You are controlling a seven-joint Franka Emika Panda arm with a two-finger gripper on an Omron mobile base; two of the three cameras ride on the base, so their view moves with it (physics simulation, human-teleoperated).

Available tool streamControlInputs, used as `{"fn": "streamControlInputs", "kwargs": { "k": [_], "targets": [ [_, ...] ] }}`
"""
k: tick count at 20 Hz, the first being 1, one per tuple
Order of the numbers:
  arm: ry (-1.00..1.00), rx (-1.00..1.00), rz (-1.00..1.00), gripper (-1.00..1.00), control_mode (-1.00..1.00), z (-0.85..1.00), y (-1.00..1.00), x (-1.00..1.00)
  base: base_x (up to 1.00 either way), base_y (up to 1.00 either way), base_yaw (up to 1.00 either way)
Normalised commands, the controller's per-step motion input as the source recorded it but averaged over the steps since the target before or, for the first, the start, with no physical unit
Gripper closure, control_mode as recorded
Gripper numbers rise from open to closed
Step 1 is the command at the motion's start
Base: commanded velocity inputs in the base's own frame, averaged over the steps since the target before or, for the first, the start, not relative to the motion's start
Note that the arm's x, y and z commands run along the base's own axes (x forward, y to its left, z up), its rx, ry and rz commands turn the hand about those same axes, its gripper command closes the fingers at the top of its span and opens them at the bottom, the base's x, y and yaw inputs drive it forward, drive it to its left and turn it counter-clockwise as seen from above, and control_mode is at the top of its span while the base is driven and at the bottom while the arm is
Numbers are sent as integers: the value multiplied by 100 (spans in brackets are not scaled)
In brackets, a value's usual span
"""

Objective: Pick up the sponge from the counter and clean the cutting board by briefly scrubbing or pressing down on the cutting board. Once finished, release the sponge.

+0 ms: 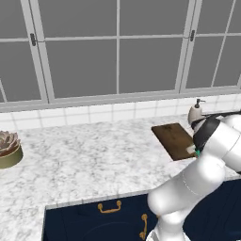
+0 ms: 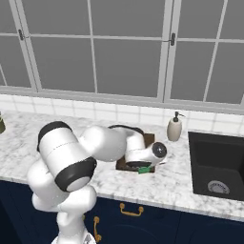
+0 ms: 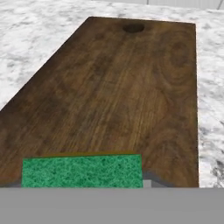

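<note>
A long white marble-look counter (image 1: 94, 160) with grey veining runs under a wall of big windows (image 2: 124, 52), above dark navy cabinets (image 2: 157, 224) with gold handles. A black sink (image 2: 217, 164) is sunk into the counter off to the right, and the white arm (image 2: 90, 147) bends low across the surface towards the dark brown wooden cutting board (image 1: 173, 139), which lies flat near the tiled wall. A pale soap dispenser (image 2: 174, 127) stands just beside the board's far corner, between it and the sink, and a potted succulent (image 1: 8, 148) sits well apart at the left end. The gripper (image 2: 143, 167) is down at the near edge of the board, its jaws closed in on the green sponge (image 3: 82, 171), whose yellow lower layer peeks out; the sponge sits against the board's near end.
</note>
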Motion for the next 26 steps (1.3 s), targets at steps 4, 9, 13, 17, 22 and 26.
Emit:
{"fn": "streamControlInputs", "kwargs": {
  "k": [4,9,13,17,22,26],
  "targets": [
    [2,0,14,100,-100,0,-8,72,0,0,0],
    [2,-4,19,100,-100,5,12,91,0,0,0],
    [0,-1,22,100,-100,6,0,89,0,0,0],
    [0,0,26,100,-100,1,0,99,0,0,0],
    [0,0,29,100,-100,0,5,93,0,0,0],
    [0,0,37,100,-100,0,50,70,0,0,0]
  ]
}}
